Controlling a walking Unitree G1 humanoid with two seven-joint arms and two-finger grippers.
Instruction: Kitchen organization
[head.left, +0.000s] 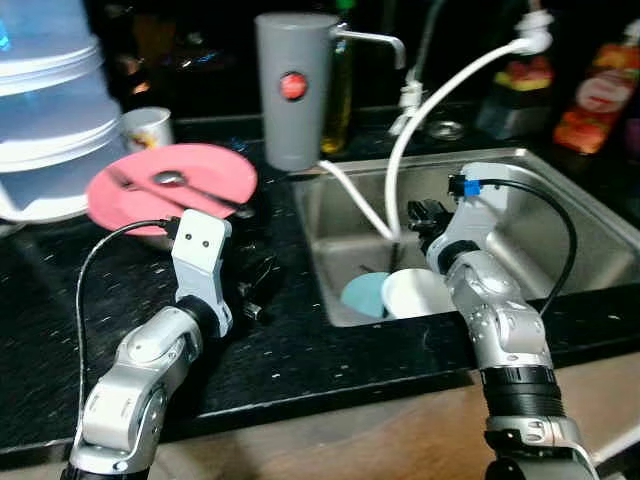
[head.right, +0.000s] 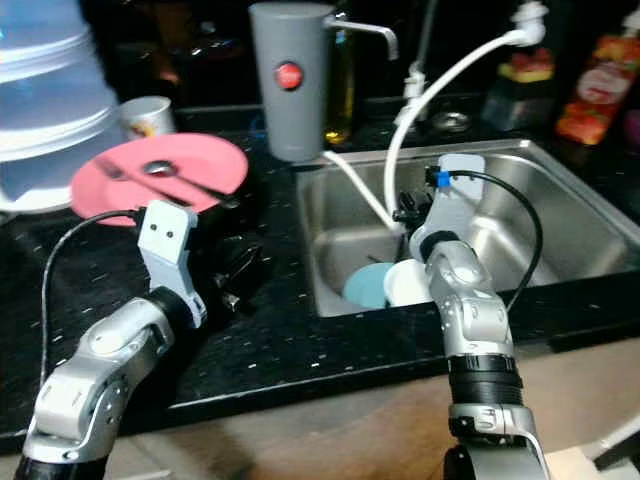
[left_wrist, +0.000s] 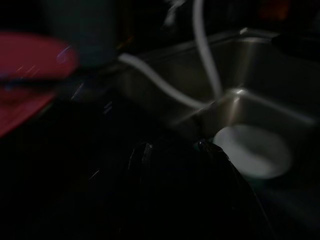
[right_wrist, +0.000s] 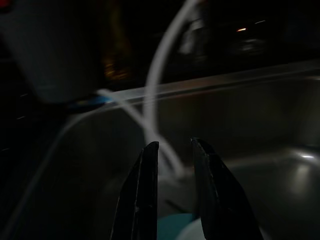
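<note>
Sitting in the near left corner of the stainless sink (head.left: 560, 215) are the pieces this tidy-up most likely turns on: a white bowl (head.left: 418, 293) and, touching it on the left, a light-blue dish (head.left: 364, 294). Both look hard and glossy, so I judge them stiff, fairly light, breakable and probably slick, more so if wet (a sink seldom stays dry). The exposed rim of the white bowl, on the side away from the basin wall, seems the safest place to pinch, one finger inside and one outside.

The right gripper (right_wrist: 174, 165) hangs over the basin just above these dishes, beside the white hose (head.left: 420, 130) that loops down into the sink; its two fingers stand a narrow gap apart with nothing between them. The left gripper (head.left: 258, 285) rests low over the black speckled countertop (head.left: 300, 360), near the sink's left edge; whether its fingers are parted I cannot tell, as its wrist view is too dark.

Further back on the counter lies a pink plate (head.left: 170, 182) carrying cutlery, and to the right of it a grey water filter with a round red badge (its lettering unreadable). A red-labelled bottle stands at the far right; its print is too blurred to read.
</note>
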